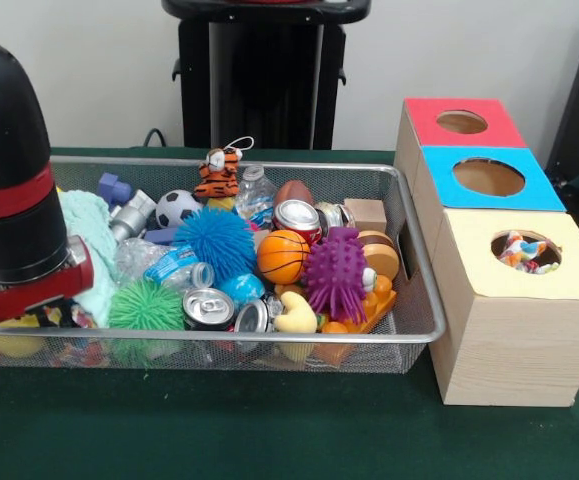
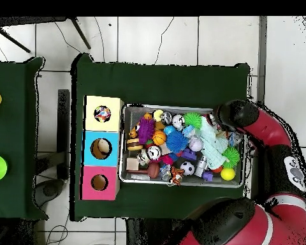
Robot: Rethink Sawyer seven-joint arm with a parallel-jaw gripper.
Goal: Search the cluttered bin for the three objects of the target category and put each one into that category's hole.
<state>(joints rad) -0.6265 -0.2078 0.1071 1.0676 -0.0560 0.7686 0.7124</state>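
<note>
The wire mesh bin (image 1: 424,335) is full of toys and cans; it also shows in the overhead view (image 2: 122,143). My arm reaches down into its left end, and the gripper (image 1: 39,300) is low among the clutter, mostly hidden by the black and red wrist. A scrap of white cloth with coloured prints (image 1: 64,318) shows just under it. Another dotted cloth piece (image 1: 524,250) lies inside the round hole of the yellow-topped box (image 1: 569,275), also seen from overhead (image 2: 102,114).
Blue-topped (image 1: 449,160) and red-topped (image 1: 419,115) boxes stand behind the yellow one. The bin holds spiky balls (image 1: 214,240), drink cans (image 1: 207,308), a basketball (image 1: 282,256), a tiger toy (image 1: 216,175) and a pale mint cloth (image 1: 89,240).
</note>
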